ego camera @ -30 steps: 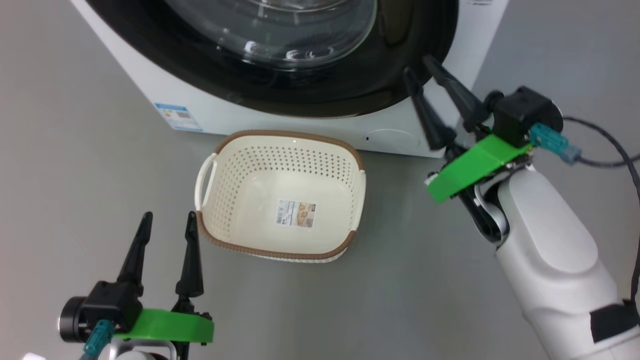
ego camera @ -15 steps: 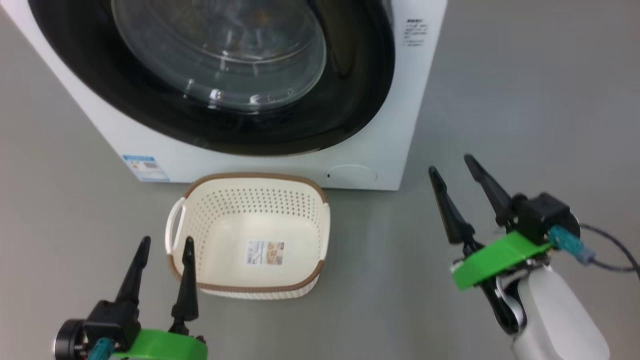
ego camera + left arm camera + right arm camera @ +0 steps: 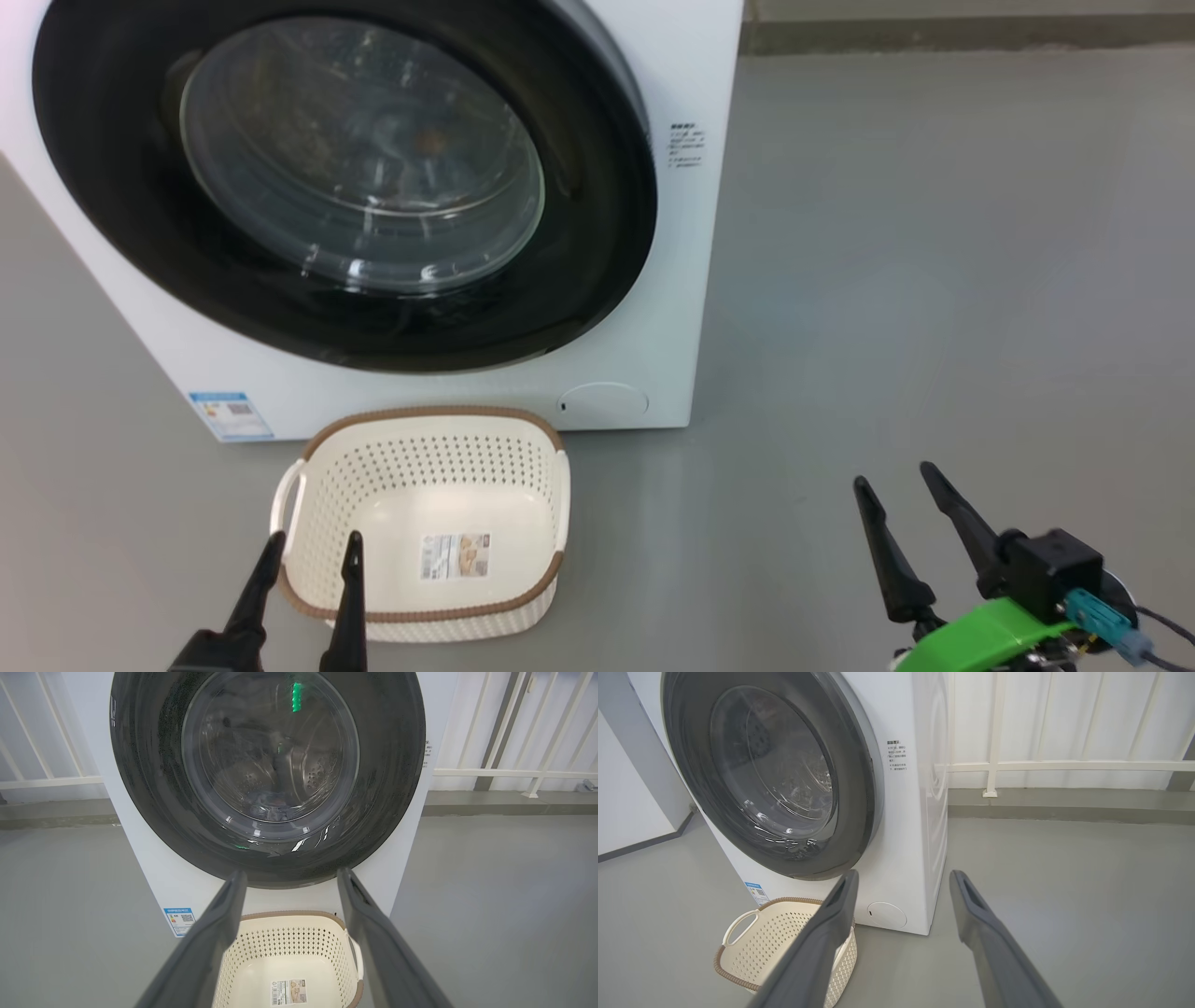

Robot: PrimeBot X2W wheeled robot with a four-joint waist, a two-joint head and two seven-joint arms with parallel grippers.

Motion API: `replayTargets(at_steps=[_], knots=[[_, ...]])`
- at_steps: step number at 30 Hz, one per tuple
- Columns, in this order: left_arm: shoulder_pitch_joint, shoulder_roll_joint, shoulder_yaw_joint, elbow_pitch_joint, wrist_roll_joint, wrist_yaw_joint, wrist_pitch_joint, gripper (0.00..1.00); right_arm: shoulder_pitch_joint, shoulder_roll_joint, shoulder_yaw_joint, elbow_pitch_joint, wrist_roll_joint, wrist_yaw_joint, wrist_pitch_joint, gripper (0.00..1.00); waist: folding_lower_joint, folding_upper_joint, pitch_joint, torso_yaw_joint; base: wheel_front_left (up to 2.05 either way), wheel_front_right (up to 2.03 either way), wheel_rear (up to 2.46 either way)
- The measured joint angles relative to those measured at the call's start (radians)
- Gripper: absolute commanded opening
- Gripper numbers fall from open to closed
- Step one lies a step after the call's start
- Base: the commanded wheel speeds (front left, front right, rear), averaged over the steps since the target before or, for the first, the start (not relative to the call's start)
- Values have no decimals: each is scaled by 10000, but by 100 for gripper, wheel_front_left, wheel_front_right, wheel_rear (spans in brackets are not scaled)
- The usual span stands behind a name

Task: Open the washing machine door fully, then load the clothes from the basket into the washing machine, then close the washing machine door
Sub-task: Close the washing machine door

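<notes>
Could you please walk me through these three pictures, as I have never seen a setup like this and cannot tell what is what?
This is a wheeled robot with two arms, each ending in a gripper with two long dark fingers. One picture comes from its head, looking down; the other two come from cameras on its wrists, looking along the fingers. In the head view the left gripper is at the lower left and the right gripper at the lower right. Both are open and hold nothing. Ahead stands the washing machine, its round black door shut. On the grey floor before it sits the basket, empty apart from a paper label on its bottom. Something bluish lies inside the drum, too dim to identify.
</notes>
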Motion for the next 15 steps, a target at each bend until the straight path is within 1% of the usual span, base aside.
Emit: replayTargets(at_steps=[7, 15], knots=[[160, 44, -48, -107, -90, 21, 96, 100, 794, 178, -522, -1120, -65, 0, 435, 100, 0, 0, -377, -260, 0, 0, 0], [340, 123, -125, -115, -104, 35, 100, 100, 1307, 268, -786, -1772, -81, 0, 757, 100, 0, 0, -580, -241, 0, 0, 0]])
